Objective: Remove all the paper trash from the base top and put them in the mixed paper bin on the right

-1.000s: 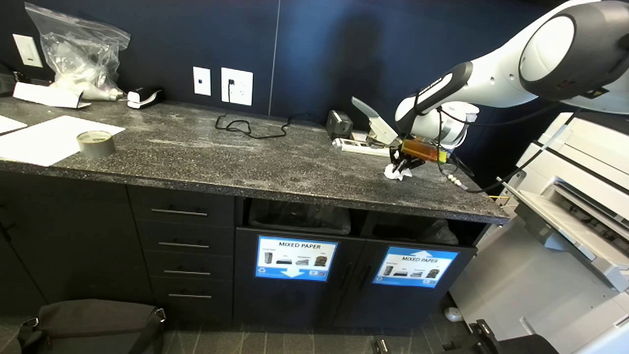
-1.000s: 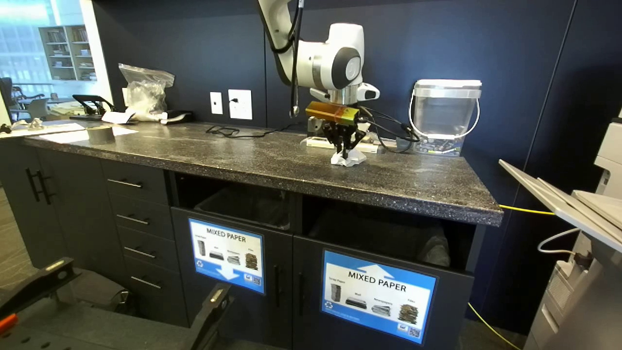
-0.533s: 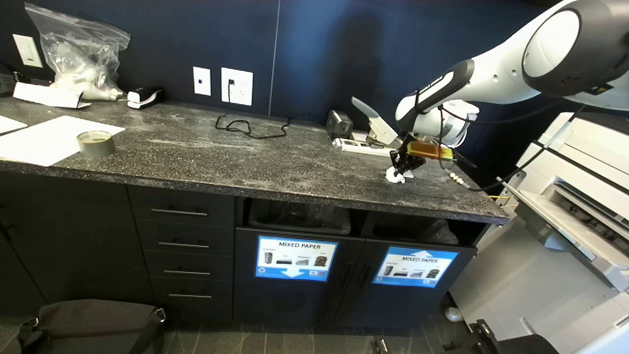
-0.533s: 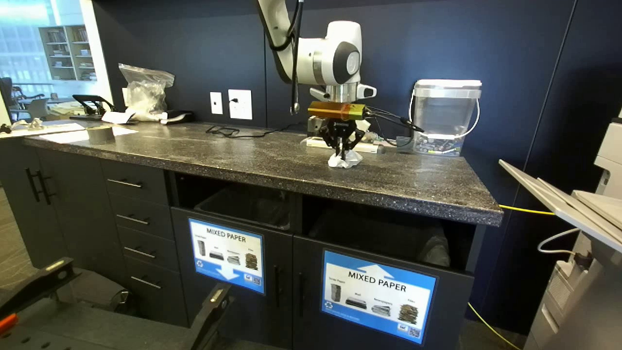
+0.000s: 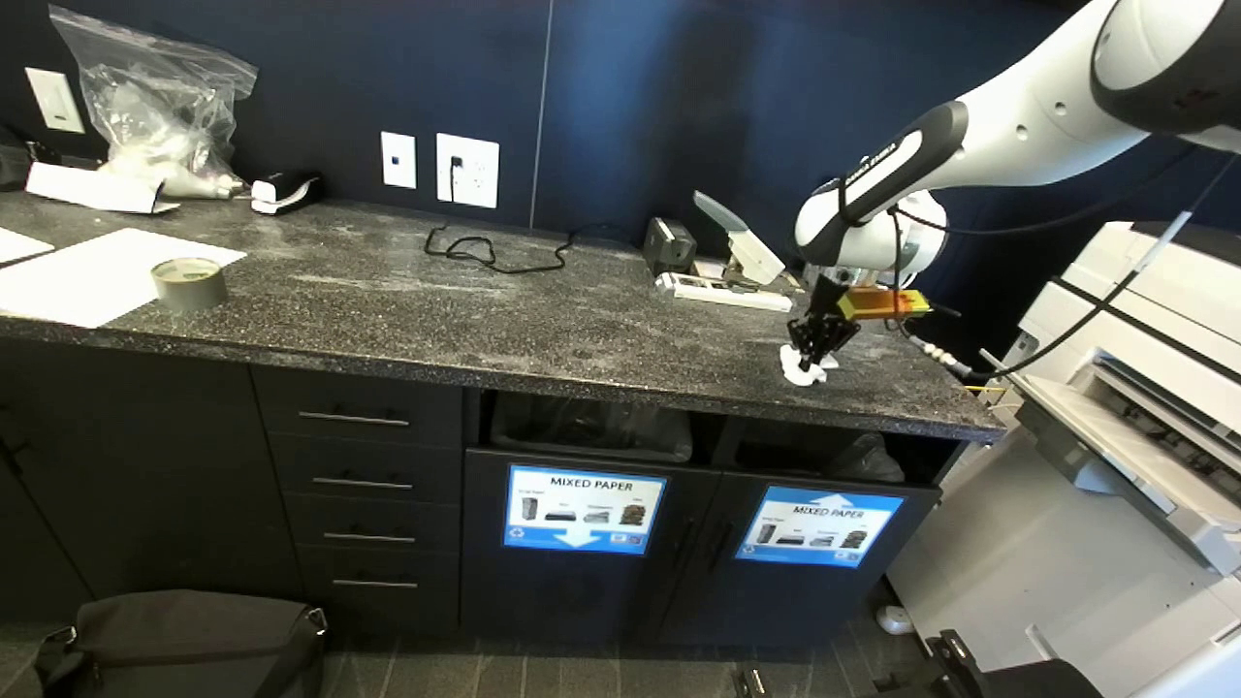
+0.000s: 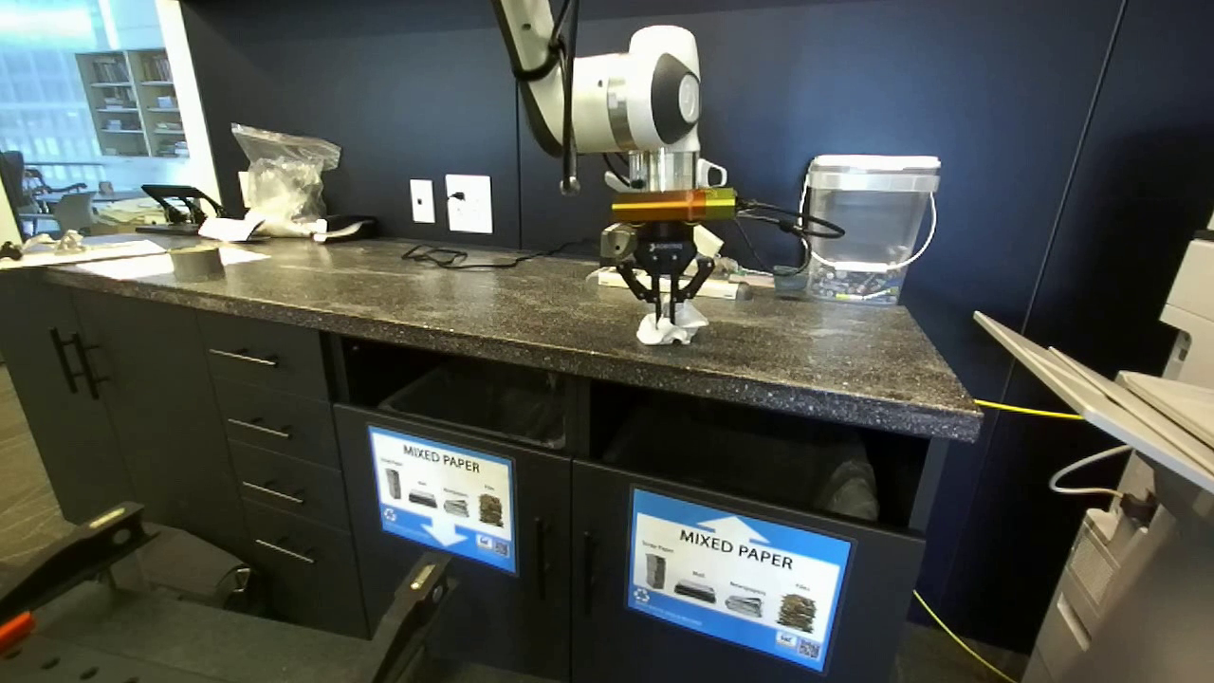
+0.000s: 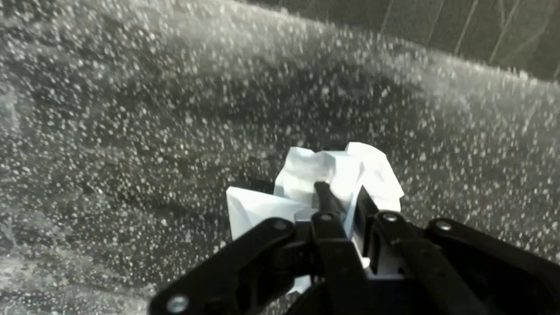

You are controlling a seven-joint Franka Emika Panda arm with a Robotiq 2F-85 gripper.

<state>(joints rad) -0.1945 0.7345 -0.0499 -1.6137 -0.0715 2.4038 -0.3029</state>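
A crumpled white scrap of the paper trash (image 7: 306, 168) is pinched between the black fingers of my gripper (image 7: 342, 192), with folds sticking out on both sides. Both exterior views have the gripper (image 6: 667, 308) pointing down over the right part of the speckled base top (image 6: 474, 296). The scrap (image 5: 797, 372) is right at the counter surface; I cannot tell whether it touches it. Below and in front is the right-hand mixed paper bin (image 6: 887, 569), with its dark slot (image 6: 711, 455) under the counter edge and a blue and white label (image 6: 740, 579) on its door.
A twin bin (image 6: 356, 474) stands left of it. Behind the gripper are a large stapler (image 5: 727, 293) and a clear bucket (image 6: 868, 213). Farther left lie a cable (image 5: 485, 254), a tape roll (image 5: 189, 289), white sheets (image 5: 107, 276) and a plastic bag (image 5: 165, 107). A printer (image 5: 1066, 523) flanks the counter.
The gripper and the scrap in it have moved together toward the counter's front edge. The wrist has turned a little. The other things stay where they were.
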